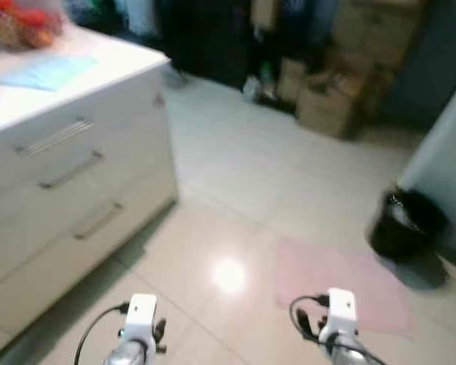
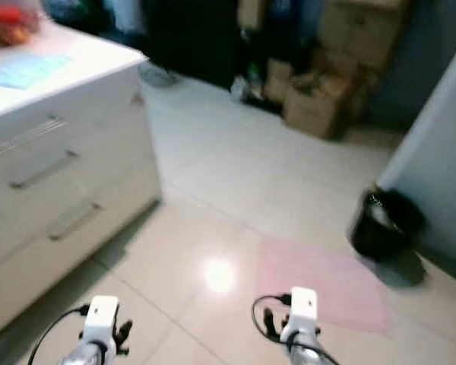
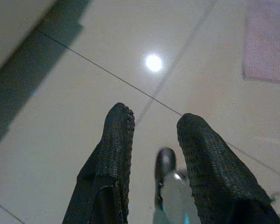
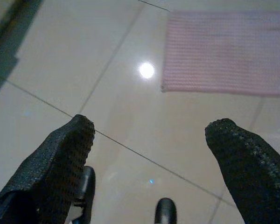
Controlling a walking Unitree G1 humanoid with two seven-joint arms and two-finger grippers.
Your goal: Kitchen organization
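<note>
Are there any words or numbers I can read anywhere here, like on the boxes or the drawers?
None can be read.
Cardboard boxes: too blurred to show any print.
White drawers: plain fronts, no labels.
Black bin and pink mat: no writing visible.

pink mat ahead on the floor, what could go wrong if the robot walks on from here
The pink mat lies loose on glossy tile, so a foot could slip or catch its edge. The black bin stands just past it and could be knocked. The cabinet corner is close on the left, risking a bump when turning.
</note>
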